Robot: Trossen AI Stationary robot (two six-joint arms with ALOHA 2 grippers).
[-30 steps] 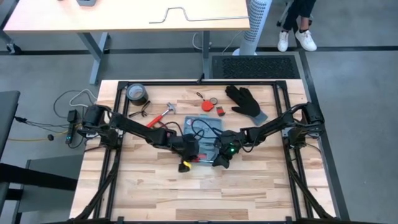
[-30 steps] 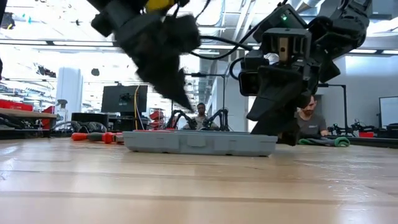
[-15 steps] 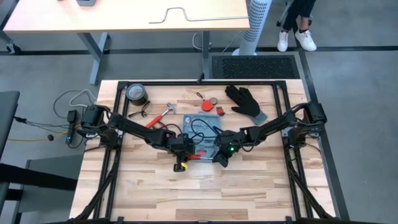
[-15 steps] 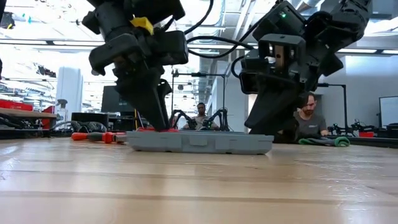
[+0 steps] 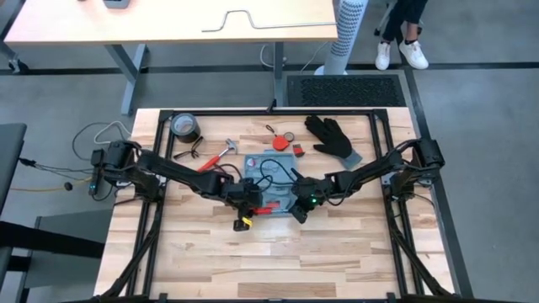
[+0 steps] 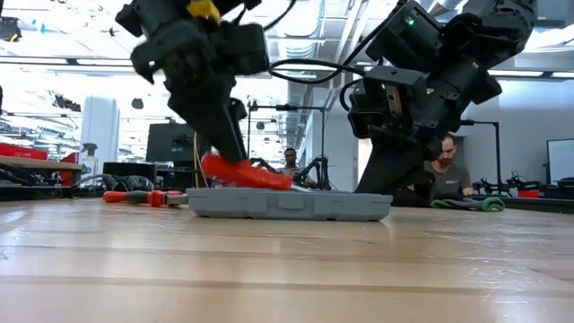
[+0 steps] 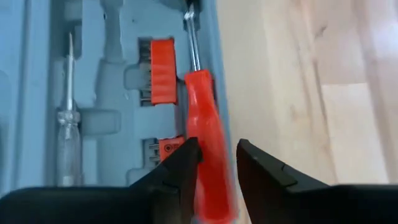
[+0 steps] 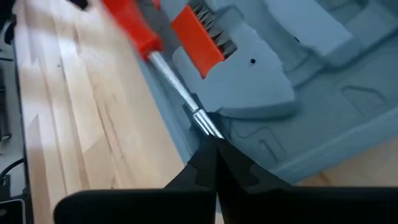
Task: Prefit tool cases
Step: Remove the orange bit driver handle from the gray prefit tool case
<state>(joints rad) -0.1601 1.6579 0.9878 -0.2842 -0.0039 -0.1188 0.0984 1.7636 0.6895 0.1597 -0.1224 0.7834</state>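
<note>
Both of my grippers met on one red-handled screwdriver (image 5: 266,209) at the near edge of the open tool case (image 5: 274,174).

Left gripper (image 7: 216,163) had its fingers clamped on the red handle, which stood tilted, its butt raised above the case's near wall in the low view. Right gripper (image 8: 214,163) had its fingers pressed together on the steel shaft's tip, right at the case's edge. That blue-grey case lay flat in the middle of the wooden table (image 5: 337,261), lid-less side up, with an orange bit holder (image 7: 163,71) and a clear-handled driver (image 7: 68,143) seated in its moulded recesses. Behind it lay a black glove (image 5: 332,137), a hammer (image 5: 219,155) and a tape roll (image 5: 185,128), all well apart from my fingers.
</note>
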